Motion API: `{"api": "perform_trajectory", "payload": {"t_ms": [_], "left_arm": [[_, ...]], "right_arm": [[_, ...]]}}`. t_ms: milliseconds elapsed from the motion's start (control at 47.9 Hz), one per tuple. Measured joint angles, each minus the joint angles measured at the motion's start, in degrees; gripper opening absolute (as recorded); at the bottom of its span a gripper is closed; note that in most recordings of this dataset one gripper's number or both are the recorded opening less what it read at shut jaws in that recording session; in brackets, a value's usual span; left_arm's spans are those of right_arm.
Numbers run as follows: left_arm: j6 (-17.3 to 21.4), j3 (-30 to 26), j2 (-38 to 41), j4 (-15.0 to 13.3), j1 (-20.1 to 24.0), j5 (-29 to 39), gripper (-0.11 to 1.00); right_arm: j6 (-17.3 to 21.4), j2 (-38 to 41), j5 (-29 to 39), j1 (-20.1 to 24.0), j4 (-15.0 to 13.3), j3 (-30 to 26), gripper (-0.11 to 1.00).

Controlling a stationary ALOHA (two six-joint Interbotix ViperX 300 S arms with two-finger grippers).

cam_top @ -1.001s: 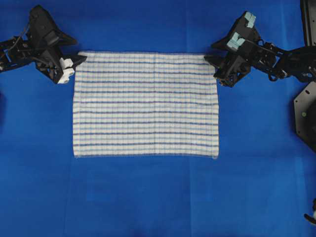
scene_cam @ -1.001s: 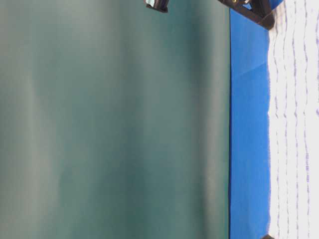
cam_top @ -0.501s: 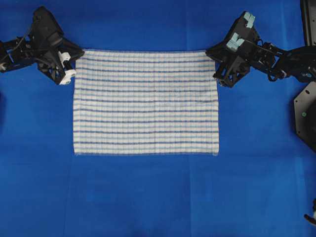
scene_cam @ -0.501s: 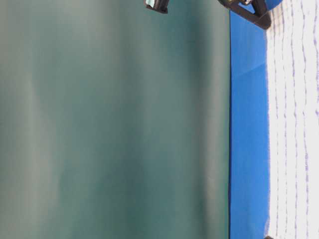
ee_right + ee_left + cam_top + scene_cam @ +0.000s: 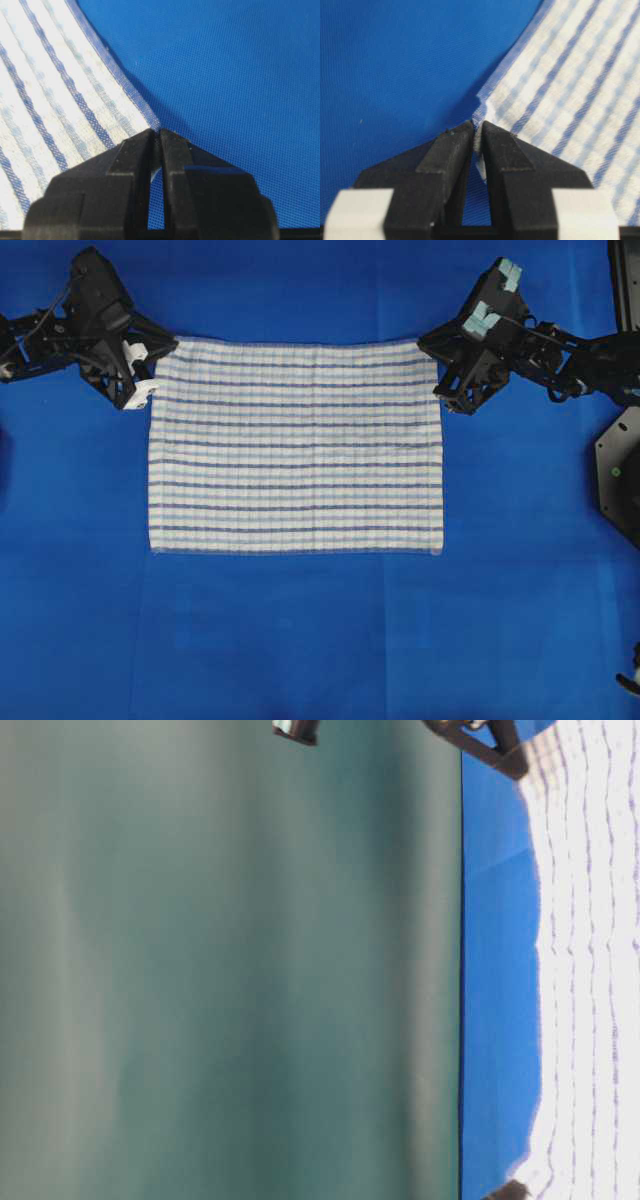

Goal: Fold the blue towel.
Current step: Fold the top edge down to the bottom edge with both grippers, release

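The blue towel (image 5: pixel 296 446), a white cloth crossed by thin light and dark blue stripes, lies spread on the solid blue table covering (image 5: pixel 300 640) in the overhead view, its long edges running from 9 o'clock to 3 o'clock. Most of it rests flat, a little above the centre of that view.

The left gripper (image 5: pixel 152 352) sits at the towel's 10 o'clock corner. In the left wrist view the black fingers (image 5: pixel 450 160) are clenched on that corner: a thin fold of striped cloth (image 5: pixel 560 90) stands pinched between them, and the rest of the towel fans out toward 1 o'clock from the tips.

The right gripper (image 5: pixel 432 348) sits at the towel's 2 o'clock corner. In the right wrist view its jaws are pressed together on the corner tip, with the towel (image 5: pixel 55 110) stretching off toward 10 o'clock and the bare covering (image 5: pixel 225 75) filling the side toward 2 o'clock.

Both held corners are lifted slightly. In the table-level view, which is turned on its side, the towel's edge (image 5: pixel 560 970) bows between the two ends, curving toward the dark gripper at 1 o'clock (image 5: pixel 490 745) and toward the dark tip at 5 o'clock (image 5: pixel 508 1190). A blurred green surface (image 5: pixel 220 970) fills the rest of that view.
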Motion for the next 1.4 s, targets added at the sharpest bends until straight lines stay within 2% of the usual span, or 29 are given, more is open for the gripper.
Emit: {"api": "perform_trajectory", "payload": {"t_ms": [209,376,563,730,897,1127,1231,1398], "left_arm": [[-0.53,0.09,-8.88,0.09,-3.08,5.62,0.07],[-0.97,1.23,-16.61,-0.09,-8.61,10.28,0.07],[-3.6,4.22,-23.55,-0.09,-15.47,11.34,0.07],[-10.02,7.03,-28.21,-0.09,-22.15,11.78,0.07],[-13.8,7.65,-29.36,-0.18,-28.13,12.04,0.07],[-15.38,7.56,-27.77,-0.18,-33.57,12.13,0.07],[-15.38,7.21,-26.37,-0.18,-35.16,12.04,0.07],[-15.38,6.06,-23.82,-0.09,-36.56,12.04,0.07]], "right_arm": [[0.0,-5.98,4.13,2.11,-0.09,0.53,0.06],[0.09,-11.34,7.03,5.98,0.35,2.2,0.06],[0.44,-17.23,7.82,11.43,4.75,5.27,0.06],[0.35,-21.01,7.91,17.84,9.32,7.73,0.06],[0.35,-21.88,8.09,24.7,13.8,8.44,0.06],[0.35,-21.18,9.58,31.55,19.51,8.35,0.06],[0.35,-20.57,9.67,33.66,20.92,8.17,0.06],[0.35,-18.9,9.76,35.6,21.53,7.47,0.06]]}}
